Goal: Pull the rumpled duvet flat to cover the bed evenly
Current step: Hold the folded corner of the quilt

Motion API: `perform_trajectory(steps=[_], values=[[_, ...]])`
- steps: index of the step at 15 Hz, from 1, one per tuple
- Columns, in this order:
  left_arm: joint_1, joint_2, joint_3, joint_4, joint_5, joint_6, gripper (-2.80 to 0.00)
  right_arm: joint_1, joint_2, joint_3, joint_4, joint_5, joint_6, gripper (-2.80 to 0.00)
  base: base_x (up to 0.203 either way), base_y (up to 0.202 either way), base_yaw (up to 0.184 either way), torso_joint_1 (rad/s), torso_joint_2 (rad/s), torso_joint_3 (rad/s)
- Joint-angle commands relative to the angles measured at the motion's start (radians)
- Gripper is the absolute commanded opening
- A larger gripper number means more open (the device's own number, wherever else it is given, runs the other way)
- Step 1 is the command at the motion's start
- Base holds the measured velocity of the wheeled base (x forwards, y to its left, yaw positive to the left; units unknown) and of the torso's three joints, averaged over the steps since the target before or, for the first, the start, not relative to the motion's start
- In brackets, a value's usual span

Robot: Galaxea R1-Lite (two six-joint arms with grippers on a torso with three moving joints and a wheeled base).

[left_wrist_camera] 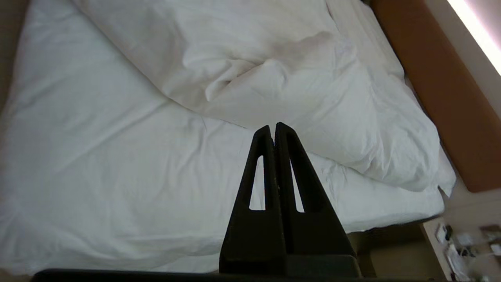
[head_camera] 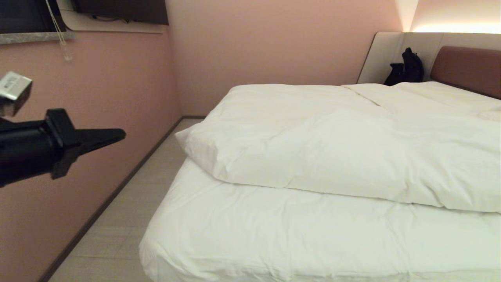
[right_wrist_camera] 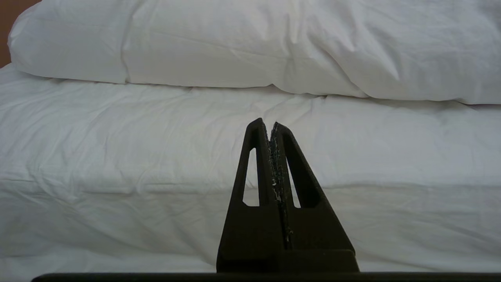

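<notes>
The bed [head_camera: 242, 239] fills the right of the head view, and its white mattress sheet lies bare at the near end. The puffy white duvet [head_camera: 332, 156] is bunched across the middle toward the reddish-brown headboard [head_camera: 469, 66], with its folded edge facing me. My left gripper [head_camera: 123, 135] is shut and empty. It hangs in the air left of the bed, over the floor strip, pointing toward the duvet's corner. From the left wrist, that gripper [left_wrist_camera: 274, 127] looks down on the duvet [left_wrist_camera: 274, 58] and the sheet [left_wrist_camera: 117, 156]. My right gripper [right_wrist_camera: 270, 124] is shut and empty, level with the mattress side, below the duvet [right_wrist_camera: 254, 47].
A pink wall [head_camera: 98, 90] runs along the left, with a narrow strip of floor [head_camera: 129, 219] between it and the bed. A black bag [head_camera: 407, 68] stands by the headboard panel. Flat pillows [head_camera: 438, 96] lie at the head. A bedside surface with small items [left_wrist_camera: 465, 243] shows past the mattress corner.
</notes>
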Motion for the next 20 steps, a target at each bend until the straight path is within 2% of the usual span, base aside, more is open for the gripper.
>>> perform_trajectory(steps=[1,6,9,11,12,15,18,20], values=[[-0.005,0.194,-0.054,-0.023,-0.022,-0.007,-2.8,0.0,0.001,0.0,0.0,0.0,0.0,-2.8,0.0,0.0,0.0,0.0,0.0,0.0],[-0.073,0.457,-0.181,-0.13,-0.088,-0.014,-2.8,0.0,0.001,0.0,0.0,0.0,-0.001,-2.8,0.0,0.0,0.0,0.0,0.0,0.0],[-0.1,0.603,-0.213,-0.32,-0.112,-0.005,-2.8,0.0,0.001,0.0,0.0,0.0,-0.001,-2.8,0.0,0.0,0.0,0.0,0.0,0.0],[-0.105,0.678,-0.263,-0.384,-0.204,0.017,-2.8,0.0,0.001,0.0,0.0,0.0,-0.001,-2.8,0.0,0.0,0.0,0.0,0.0,0.0],[-0.107,0.708,-0.299,-0.389,-0.231,0.031,-2.8,0.0,0.001,0.0,0.0,0.0,-0.001,-2.8,0.0,0.0,0.0,0.0,0.0,0.0],[-0.134,0.799,-0.383,-0.384,-0.245,0.059,-2.8,0.0,0.001,0.0,0.0,0.0,-0.001,-2.8,0.0,0.0,0.0,0.0,0.0,0.0],[-0.173,0.865,-0.418,-0.377,-0.248,0.146,-2.8,0.0,0.001,0.0,0.0,0.0,0.0,-2.8,0.0,0.0,0.0,0.0,0.0,0.0],[-0.195,0.869,-0.444,-0.324,-0.247,0.192,-2.8,0.0,0.001,0.0,0.0,0.0,-0.001,-2.8,0.0,0.0,0.0,0.0,0.0,0.0]])
